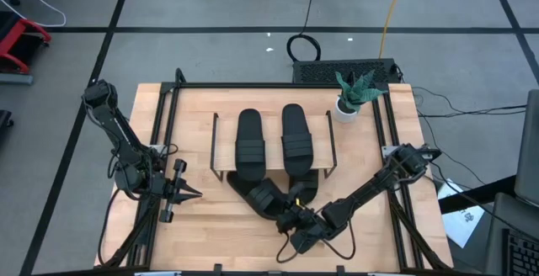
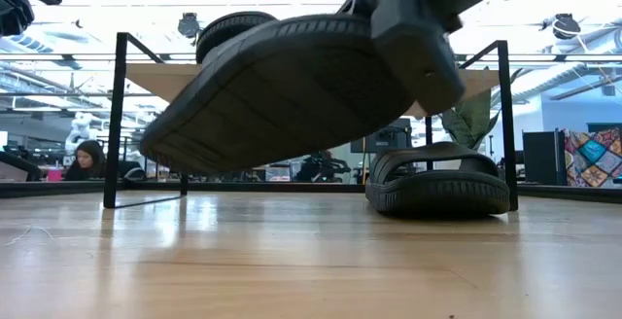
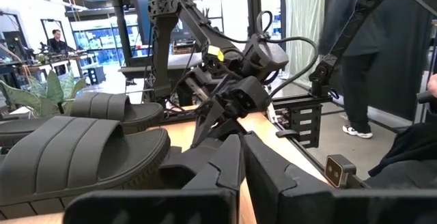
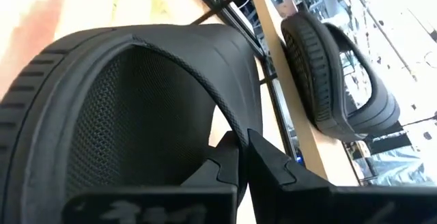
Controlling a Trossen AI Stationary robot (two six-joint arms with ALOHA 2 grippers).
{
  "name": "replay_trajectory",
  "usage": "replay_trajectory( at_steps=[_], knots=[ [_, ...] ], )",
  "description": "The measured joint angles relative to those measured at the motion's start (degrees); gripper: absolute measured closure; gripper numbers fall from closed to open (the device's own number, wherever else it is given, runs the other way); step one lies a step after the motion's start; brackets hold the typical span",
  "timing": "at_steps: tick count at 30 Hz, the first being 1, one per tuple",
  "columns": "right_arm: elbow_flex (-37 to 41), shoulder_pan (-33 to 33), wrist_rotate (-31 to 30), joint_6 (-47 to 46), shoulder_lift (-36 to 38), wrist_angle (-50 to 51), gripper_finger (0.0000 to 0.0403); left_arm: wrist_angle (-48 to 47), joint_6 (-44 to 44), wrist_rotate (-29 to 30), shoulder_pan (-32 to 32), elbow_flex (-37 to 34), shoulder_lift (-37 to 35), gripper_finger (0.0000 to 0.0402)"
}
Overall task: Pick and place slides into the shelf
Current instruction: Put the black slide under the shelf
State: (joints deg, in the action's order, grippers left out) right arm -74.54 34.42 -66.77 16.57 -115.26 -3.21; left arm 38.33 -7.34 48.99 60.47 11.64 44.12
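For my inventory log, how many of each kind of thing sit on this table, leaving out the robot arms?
slides: 4
shelf: 1
potted plant: 1
Total: 6

Two black ribbed-strap slides side by side on shelf top; third tilted, lifted off table; fourth flat under shelf

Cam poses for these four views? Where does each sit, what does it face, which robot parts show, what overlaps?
High: overhead, straight down; both arms, shelf, plant.
Low: tabletop level, facing the room; lifted slide, grounded slide.
Left wrist: past left gripper toward the right arm.
Right wrist: right gripper clamping the slide's strap.
Shared: the lifted slide appears in high, low and right wrist.
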Motion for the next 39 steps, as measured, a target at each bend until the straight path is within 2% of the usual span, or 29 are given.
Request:
replay_trajectory(
  at_steps=[3, 8, 12, 20, 26, 31, 39],
  knots=[
    [0.0, -1.37, 0.47, -0.06, 0.0, 0.75, 0.0402, 0.0, 0.27, 0.0, 0.0, 0.0, 0.0, 0.0379],
    [-0.02, -2.79, -4.47, -0.27, 0.0, 2.23, 0.0401, 0.02, 0.55, -0.02, 0.0, 0.0, 0.0, 0.0392],
    [-0.03, -3.18, -3.43, -1.31, -0.15, 4.18, 0.0399, 0.01, 0.34, -0.02, 0.0, 0.02, 0.0, 0.04],
    [-0.07, -4.78, -2.36, -2.59, -5.69, 4.11, 0.0399, 0.13, 0.47, -0.04, 0.0, 0.04, 0.02, 0.0379],
    [-0.07, -5.79, -6.55, -2.14, -7.7, 1.62, 0.04, 0.09, 0.52, -0.04, 0.0, 0.04, 0.04, 0.0387],
    [-0.09, -6.57, -6.62, -2.13, -7.58, 1.14, 0.04, 0.07, 0.29, -0.04, 0.0, 0.04, 0.04, 0.04],
    [-0.09, -8.18, -2.41, -7.49, -7.56, 1.01, 0.0399, 0.04, 0.79, -0.02, 0.0, 0.04, 0.04, 0.0378]
  ],
)
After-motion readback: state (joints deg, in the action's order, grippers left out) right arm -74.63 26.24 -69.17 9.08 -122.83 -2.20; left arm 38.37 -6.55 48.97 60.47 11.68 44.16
